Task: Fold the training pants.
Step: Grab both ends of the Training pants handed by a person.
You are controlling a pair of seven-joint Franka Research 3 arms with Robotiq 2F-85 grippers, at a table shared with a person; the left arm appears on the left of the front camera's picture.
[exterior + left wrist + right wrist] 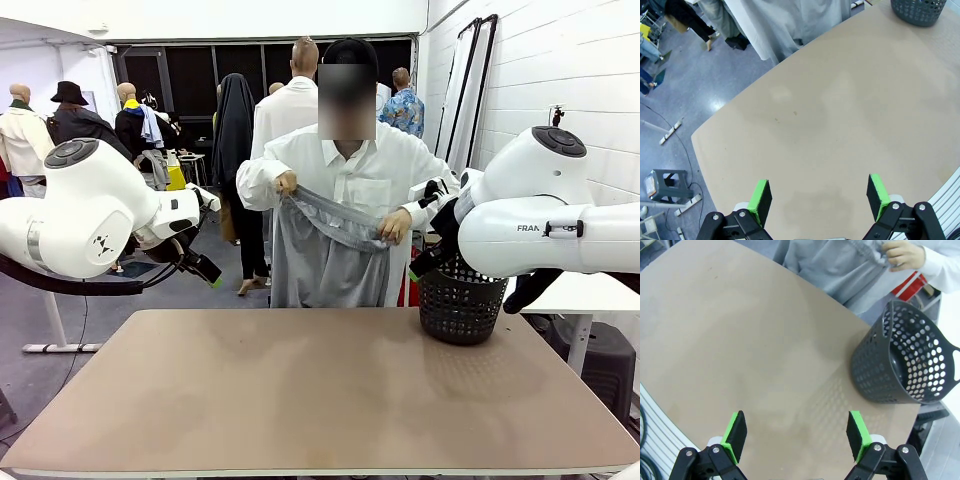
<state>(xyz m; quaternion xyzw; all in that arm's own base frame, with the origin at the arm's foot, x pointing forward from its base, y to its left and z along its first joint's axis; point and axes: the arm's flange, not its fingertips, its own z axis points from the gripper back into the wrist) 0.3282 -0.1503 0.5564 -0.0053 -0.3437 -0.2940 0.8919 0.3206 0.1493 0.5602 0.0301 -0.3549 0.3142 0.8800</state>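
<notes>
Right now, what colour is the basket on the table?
The basket is dark grey plastic with rows of small holes, clearest in the right wrist view.

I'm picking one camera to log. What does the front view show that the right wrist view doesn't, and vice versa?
Front view: the person's two hands, one and the other, stretching the waistband of the training pants. Right wrist view: the right gripper, open above the table, and the basket's perforated inside. Both: pants, basket, table.
</notes>
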